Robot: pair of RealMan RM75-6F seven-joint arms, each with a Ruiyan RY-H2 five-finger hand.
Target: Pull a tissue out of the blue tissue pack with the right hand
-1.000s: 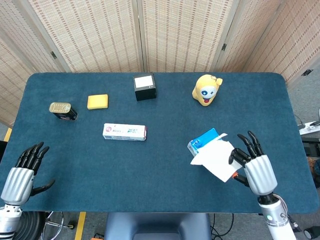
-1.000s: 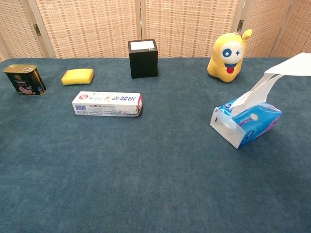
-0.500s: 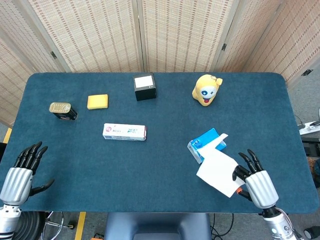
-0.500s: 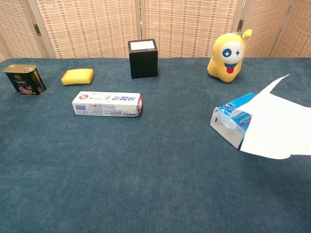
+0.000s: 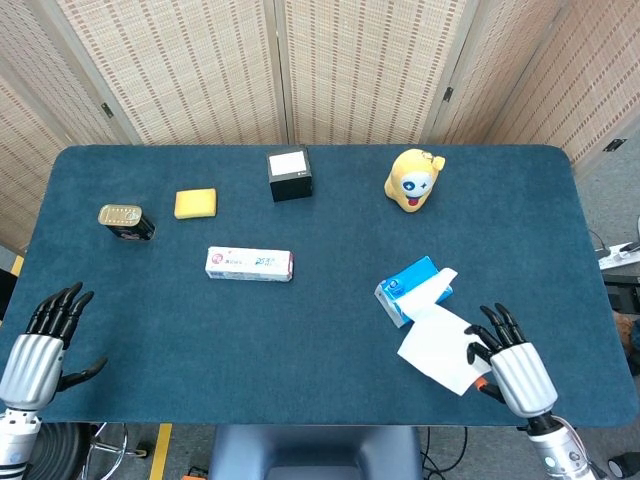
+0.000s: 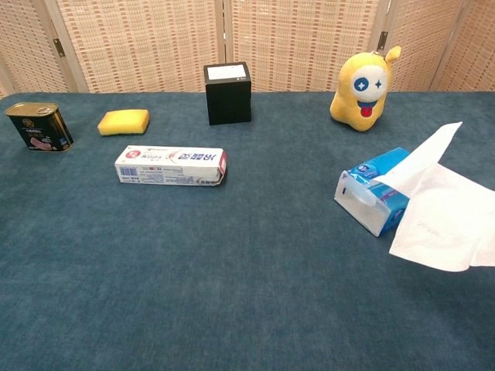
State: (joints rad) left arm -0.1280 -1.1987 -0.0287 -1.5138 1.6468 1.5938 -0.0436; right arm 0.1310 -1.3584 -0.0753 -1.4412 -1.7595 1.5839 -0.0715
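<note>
One tissue (image 5: 438,348) lay drawn out of the blue tissue pack (image 5: 404,285) toward the near right of the bench (image 5: 320,330), its far corner beside the pack's opening and its near edge at my right robot hand (image 5: 512,366). From the head view I could see that hand's fingers (image 5: 492,330) fanned apart over the sheet's near right edge, but I could not tell whether the thumb pinched the paper or the sheet simply lay beneath it. The sheet's far end stood up from the pack's slot in the chest view.

I judged the tissue to be nearly weightless, limp and easy to tear, so a light pinch on its free near corner seemed the sensible hold, with a pull along the bench away from the pack. I reckoned the pack itself was light and soft-walled, lying flat, and might drag along if the sheet snagged.

My left robot hand (image 5: 40,345) hung at the near left edge, fingers spread, holding nothing, well apart from everything.
</note>
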